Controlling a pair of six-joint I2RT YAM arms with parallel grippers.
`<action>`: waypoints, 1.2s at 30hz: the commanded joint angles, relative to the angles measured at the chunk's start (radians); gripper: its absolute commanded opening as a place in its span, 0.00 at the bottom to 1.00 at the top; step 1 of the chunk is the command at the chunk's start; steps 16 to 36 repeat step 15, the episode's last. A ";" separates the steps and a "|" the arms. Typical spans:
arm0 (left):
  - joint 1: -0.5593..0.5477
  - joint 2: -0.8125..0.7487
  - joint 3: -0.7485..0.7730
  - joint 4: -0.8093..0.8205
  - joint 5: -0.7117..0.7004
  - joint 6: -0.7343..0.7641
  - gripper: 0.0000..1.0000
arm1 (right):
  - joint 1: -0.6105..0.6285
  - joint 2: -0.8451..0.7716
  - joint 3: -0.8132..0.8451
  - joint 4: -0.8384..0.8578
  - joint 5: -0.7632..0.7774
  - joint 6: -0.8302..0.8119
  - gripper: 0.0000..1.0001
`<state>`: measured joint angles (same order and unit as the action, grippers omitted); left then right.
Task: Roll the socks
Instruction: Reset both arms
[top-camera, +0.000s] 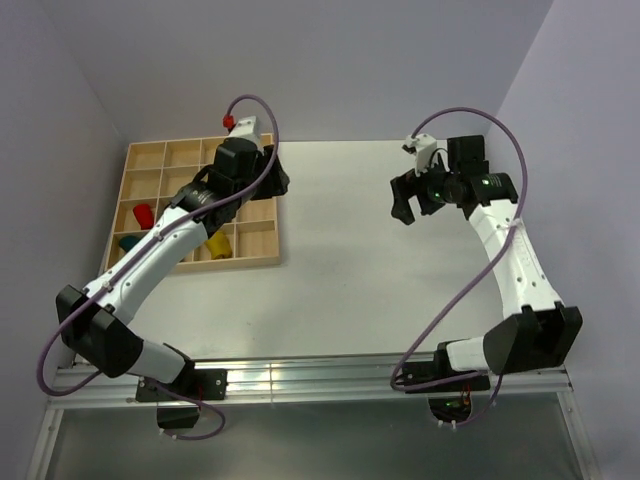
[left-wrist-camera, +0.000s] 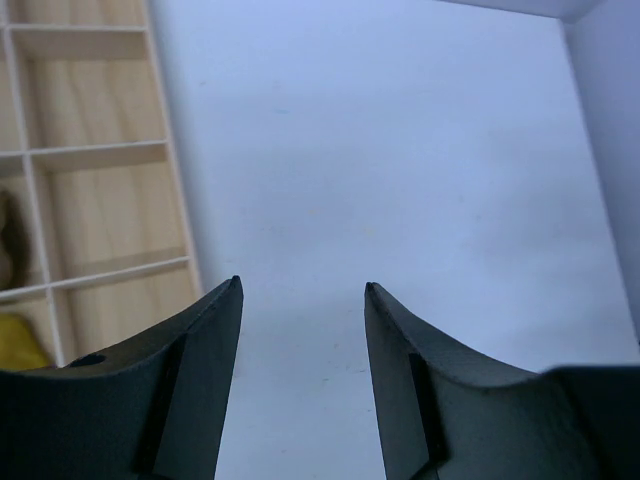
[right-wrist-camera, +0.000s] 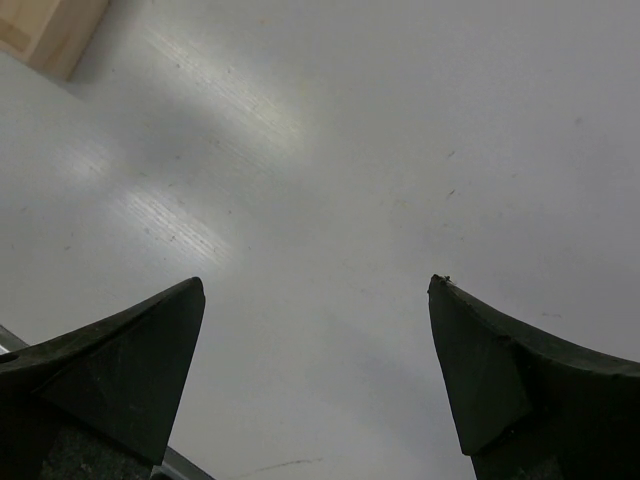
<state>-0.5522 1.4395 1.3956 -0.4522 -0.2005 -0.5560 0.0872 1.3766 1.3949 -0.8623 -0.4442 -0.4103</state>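
Observation:
Rolled socks sit in the wooden tray's compartments: a red sock (top-camera: 143, 215), a teal sock (top-camera: 128, 243) and a mustard yellow sock (top-camera: 218, 245). An edge of the yellow sock (left-wrist-camera: 18, 345) also shows in the left wrist view. My left gripper (top-camera: 280, 180) hovers at the tray's right edge, and its jaws (left-wrist-camera: 303, 290) are open over bare table with nothing between them. Out over the table's right half, my right gripper (top-camera: 405, 205) is wide open and empty (right-wrist-camera: 317, 285). No sock lies on the table.
The wooden tray (top-camera: 255, 258) of several compartments lies at the table's left, partly covered by my left arm. Its rim (left-wrist-camera: 175, 180) runs down the left wrist view, and a corner (right-wrist-camera: 50, 30) shows in the right wrist view. Walls close off the back and sides.

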 joint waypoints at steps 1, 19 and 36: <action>-0.032 0.041 0.091 0.056 0.073 0.041 0.57 | 0.005 -0.108 0.039 0.055 0.048 0.076 1.00; -0.083 0.093 0.171 0.040 0.159 0.105 0.57 | 0.005 -0.194 0.018 0.129 0.061 0.165 1.00; -0.083 0.093 0.171 0.040 0.159 0.105 0.57 | 0.005 -0.194 0.018 0.129 0.061 0.165 1.00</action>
